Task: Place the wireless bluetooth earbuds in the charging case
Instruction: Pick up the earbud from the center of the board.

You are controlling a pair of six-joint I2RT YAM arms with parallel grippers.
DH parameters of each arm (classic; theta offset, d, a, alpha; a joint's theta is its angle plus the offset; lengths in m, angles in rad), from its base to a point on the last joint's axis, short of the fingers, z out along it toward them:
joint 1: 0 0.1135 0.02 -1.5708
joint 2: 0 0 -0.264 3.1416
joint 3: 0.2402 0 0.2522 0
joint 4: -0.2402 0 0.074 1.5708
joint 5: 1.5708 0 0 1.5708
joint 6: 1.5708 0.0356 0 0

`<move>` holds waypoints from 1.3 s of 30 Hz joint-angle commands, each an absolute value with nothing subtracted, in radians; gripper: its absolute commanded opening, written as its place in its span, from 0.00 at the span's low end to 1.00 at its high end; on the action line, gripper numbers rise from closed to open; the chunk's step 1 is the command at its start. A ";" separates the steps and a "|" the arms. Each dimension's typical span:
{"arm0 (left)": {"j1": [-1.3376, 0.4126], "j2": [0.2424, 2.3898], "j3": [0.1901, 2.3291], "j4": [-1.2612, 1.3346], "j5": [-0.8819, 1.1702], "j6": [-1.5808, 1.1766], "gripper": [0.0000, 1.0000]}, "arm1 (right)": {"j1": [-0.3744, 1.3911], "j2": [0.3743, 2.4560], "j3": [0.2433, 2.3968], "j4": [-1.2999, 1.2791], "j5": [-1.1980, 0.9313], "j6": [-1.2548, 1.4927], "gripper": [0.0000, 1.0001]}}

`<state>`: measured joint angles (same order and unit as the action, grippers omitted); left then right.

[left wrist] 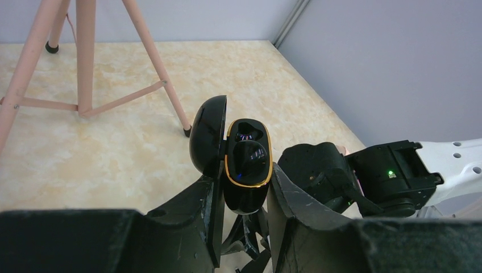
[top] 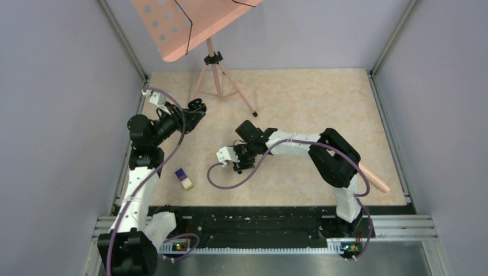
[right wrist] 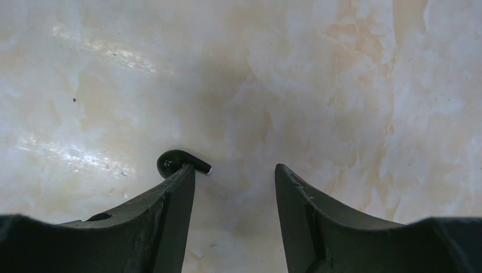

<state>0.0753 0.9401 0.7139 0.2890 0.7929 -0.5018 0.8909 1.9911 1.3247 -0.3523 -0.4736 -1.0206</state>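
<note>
My left gripper [left wrist: 245, 177] is shut on a black charging case [left wrist: 248, 156] with a gold rim, held upright above the table, its lid [left wrist: 207, 132] swung open to the left. It shows small in the top view [top: 194, 109]. Whether a bud sits inside the case I cannot tell. My right gripper [right wrist: 235, 170] is open and points down at the table [right wrist: 341, 85]. One black comma-shaped earbud [right wrist: 173, 162] lies on the table, just beyond and outside the tip of the left finger [right wrist: 176, 193]. The other black bud and the pale purple buds are out of view.
A purple-and-cream block [top: 184, 179] lies on the table between the arms. A pink music stand [top: 214, 63] stands at the back, its tripod legs [left wrist: 85, 57] behind the case. A pink stick [top: 375, 179] lies by the right arm [left wrist: 369, 176].
</note>
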 commanded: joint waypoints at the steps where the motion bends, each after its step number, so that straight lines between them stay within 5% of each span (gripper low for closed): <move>1: 0.081 0.906 0.688 0.372 0.813 -0.540 0.00 | 0.930 2.011 1.361 -0.429 -0.506 -1.068 0.54; 39: 0.080 0.864 0.645 0.445 0.828 -0.609 0.00 | 1.033 1.935 1.236 -0.453 -0.432 -0.977 0.54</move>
